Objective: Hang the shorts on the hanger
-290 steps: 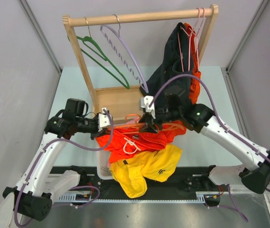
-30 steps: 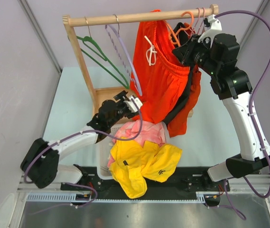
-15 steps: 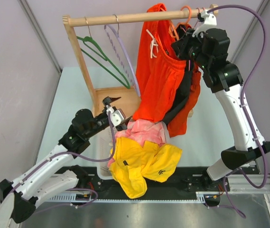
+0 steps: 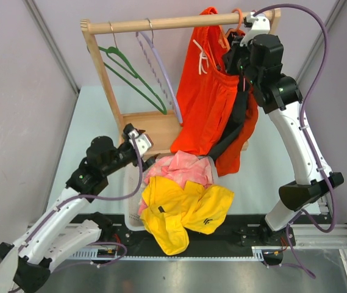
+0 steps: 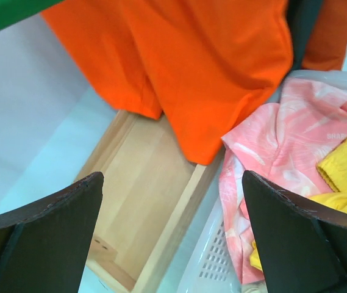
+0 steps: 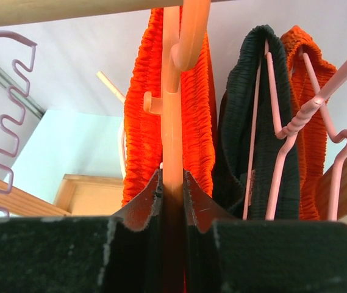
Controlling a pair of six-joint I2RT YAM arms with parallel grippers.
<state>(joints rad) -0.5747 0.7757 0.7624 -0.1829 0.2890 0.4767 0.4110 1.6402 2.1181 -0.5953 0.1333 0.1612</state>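
Orange shorts (image 4: 207,91) hang on the hanger (image 6: 172,116) at the right end of the wooden rail (image 4: 161,23), where our raised right gripper (image 6: 172,183) clamps its stem. Our left gripper (image 5: 172,201) sits low, arm bent, jaws wide apart.

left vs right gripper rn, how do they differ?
Jaws: the left gripper is wide open with nothing between its fingers; the right gripper is shut on the stem of the hanger, which bears the shorts.
Height: the left is low, beside the white basket; the right is up at the wooden rail.
Shared: both have the same black two-finger build.
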